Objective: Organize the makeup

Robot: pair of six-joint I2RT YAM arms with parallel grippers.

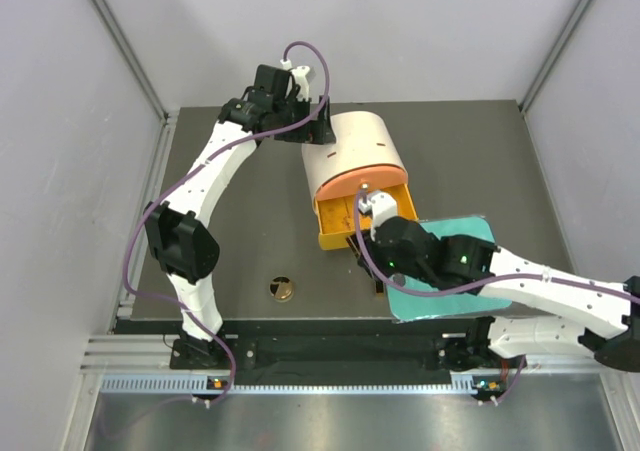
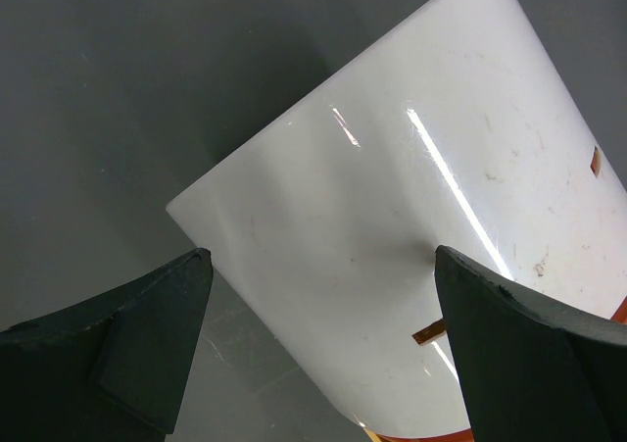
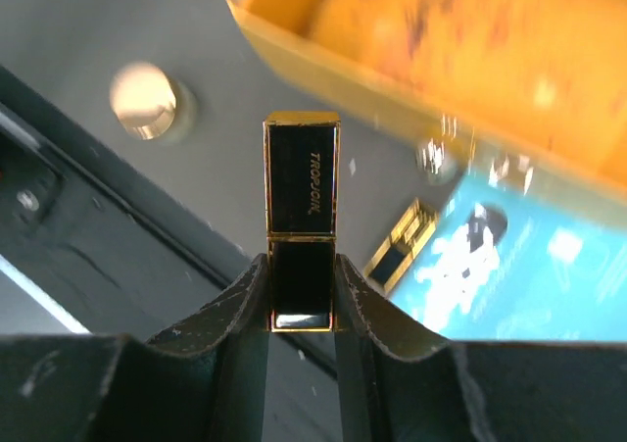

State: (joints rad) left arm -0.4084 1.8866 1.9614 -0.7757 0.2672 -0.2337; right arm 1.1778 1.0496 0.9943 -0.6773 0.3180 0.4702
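Your right tool (image 3: 302, 277) grips the black-and-gold lipstick (image 3: 302, 177); your left tool (image 2: 321, 266) gapes wide at eleven o'clock of the cream box (image 2: 421, 158).

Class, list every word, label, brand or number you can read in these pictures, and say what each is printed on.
"TROPICAL": gold lettering running down the black-and-gold case held in the right gripper.
White print on the teal board: blurred, no readable words.
No other text is legible.
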